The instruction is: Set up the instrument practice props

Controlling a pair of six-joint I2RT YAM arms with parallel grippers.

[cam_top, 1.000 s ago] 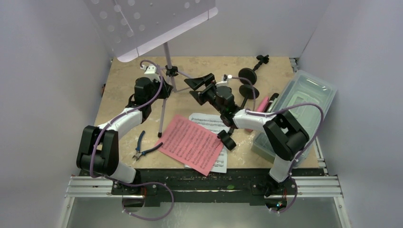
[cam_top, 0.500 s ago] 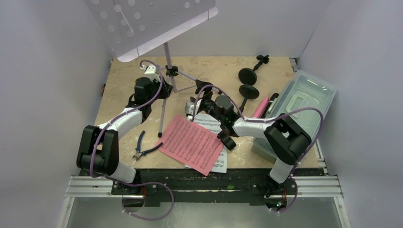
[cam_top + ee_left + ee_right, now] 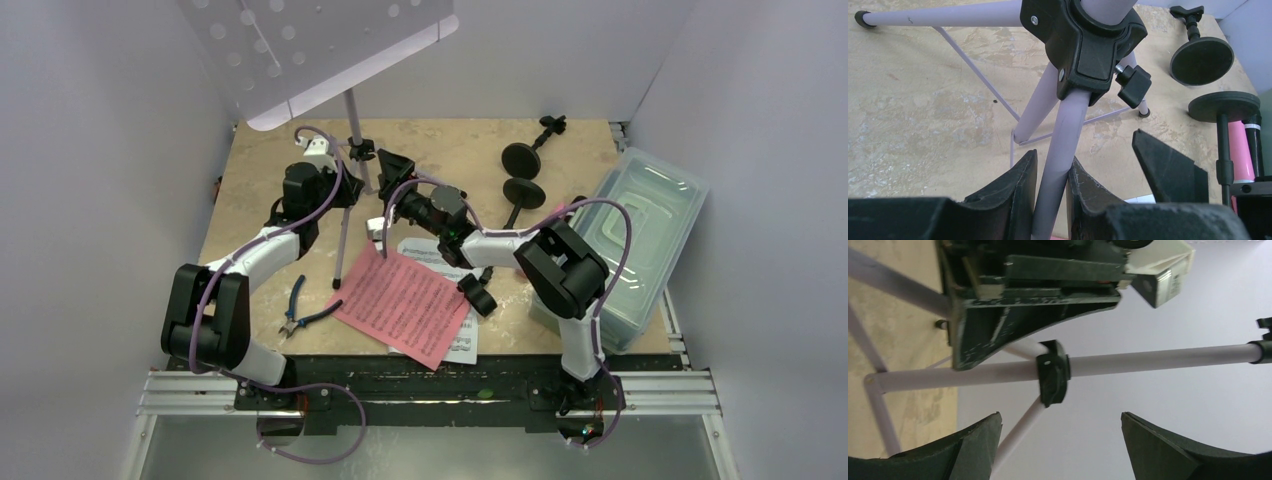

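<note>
The lavender perforated music desk (image 3: 310, 50) stands on its pole (image 3: 352, 125) and slim tripod at the back left. My left gripper (image 3: 335, 195) is shut on one tripod leg (image 3: 1060, 150), just below the black hub (image 3: 1083, 40). My right gripper (image 3: 387, 195) is open and empty, its jaws wide apart beside the pole (image 3: 1158, 357) and hub (image 3: 1050, 372), not touching them. A pink sheet-music page (image 3: 405, 300) lies over a white page (image 3: 432, 252) at the front middle. Two black round-based poles (image 3: 520, 158) (image 3: 523, 192) lie at the back right. A pink microphone (image 3: 1240, 150) lies near them.
Blue-handled pliers (image 3: 300, 310) lie at the front left. A clear plastic tub (image 3: 640, 230) sits at the right edge. A small black piece (image 3: 478, 293) lies by the pages. White walls close in the table on three sides.
My right arm has twisted round beside the tripod pole, its gripper staying open. My left gripper has not moved.
</note>
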